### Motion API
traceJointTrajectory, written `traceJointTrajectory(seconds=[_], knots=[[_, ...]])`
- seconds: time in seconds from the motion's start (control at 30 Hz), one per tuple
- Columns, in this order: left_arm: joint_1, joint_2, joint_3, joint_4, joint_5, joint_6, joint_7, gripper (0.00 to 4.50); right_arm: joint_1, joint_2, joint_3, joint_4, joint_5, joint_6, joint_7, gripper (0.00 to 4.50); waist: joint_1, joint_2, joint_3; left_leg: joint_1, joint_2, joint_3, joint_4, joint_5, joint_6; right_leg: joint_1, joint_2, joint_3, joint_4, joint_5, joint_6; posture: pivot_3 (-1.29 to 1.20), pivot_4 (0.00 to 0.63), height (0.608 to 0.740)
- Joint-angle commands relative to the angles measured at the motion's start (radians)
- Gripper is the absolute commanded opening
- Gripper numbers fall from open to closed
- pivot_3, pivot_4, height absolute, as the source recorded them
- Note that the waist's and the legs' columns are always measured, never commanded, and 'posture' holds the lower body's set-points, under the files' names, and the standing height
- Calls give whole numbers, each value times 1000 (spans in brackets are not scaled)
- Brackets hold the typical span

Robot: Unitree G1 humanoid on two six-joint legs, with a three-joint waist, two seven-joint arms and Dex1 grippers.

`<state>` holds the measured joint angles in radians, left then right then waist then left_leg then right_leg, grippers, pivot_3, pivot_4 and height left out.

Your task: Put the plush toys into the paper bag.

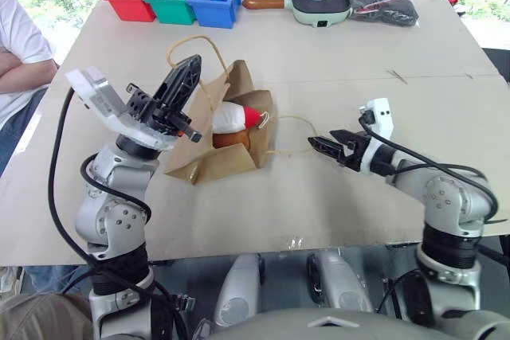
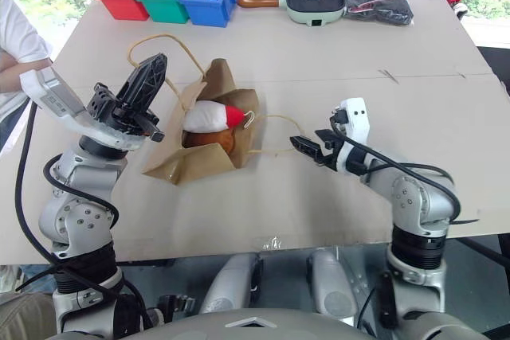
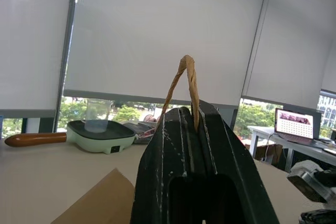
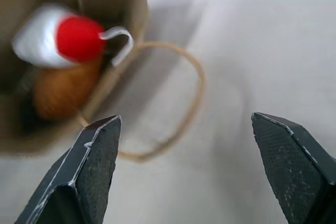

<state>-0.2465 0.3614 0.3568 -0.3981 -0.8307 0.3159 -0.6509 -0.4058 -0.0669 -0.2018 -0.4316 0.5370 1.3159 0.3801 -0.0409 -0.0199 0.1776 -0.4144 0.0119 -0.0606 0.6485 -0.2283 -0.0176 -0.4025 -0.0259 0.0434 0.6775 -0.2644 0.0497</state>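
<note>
Bright window daylight, soft shadows; the right wrist view is blurred.

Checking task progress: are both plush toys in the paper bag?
Yes. The white toy and orange-brown toy both sit inside the paper bag's open mouth.

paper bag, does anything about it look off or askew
Yes. The paper bag stands upright on the table, crumpled, its mouth pulled open by one handle pinched in the shut left gripper. Both plush toys sit in the mouth, the white one poking out.
</note>
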Motion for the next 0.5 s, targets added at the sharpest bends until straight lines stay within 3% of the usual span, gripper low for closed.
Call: traceJointTrajectory(seconds=[0.03,0.1,0.17,0.37,0.5], knots=[[8,10,23,-34,-27,-24,6,0,-19,40,26,34,16,9,-46,3824,1,0,0,0,0,0,0,0,0,0,0,0,0,0,0,0,150,740],[19,11,32,-42,-32,-30,10,0,-27,75,36,81,31,-35,-37,3616,4,0,0,-1,-1,0,0,0,0,0,-1,0,-1,0,0,0,150,740],[34,8,48,-50,-56,-25,20,0,-23,92,89,123,13,-172,8,2980,2,0,0,-1,-1,0,0,0,0,0,-1,0,-1,0,0,0,150,740],[36,21,57,-50,-90,-6,42,0,-19,188,51,38,205,-306,100,199,1,0,0,-1,0,0,0,0,0,0,-1,-1,-1,0,0,0,150,740],[-11,65,123,10,-146,5,68,0,-111,178,47,-84,430,-281,143,46,1,0,0,-1,0,-1,0,0,0,0,-1,-1,-1,0,0,0,150,740]])
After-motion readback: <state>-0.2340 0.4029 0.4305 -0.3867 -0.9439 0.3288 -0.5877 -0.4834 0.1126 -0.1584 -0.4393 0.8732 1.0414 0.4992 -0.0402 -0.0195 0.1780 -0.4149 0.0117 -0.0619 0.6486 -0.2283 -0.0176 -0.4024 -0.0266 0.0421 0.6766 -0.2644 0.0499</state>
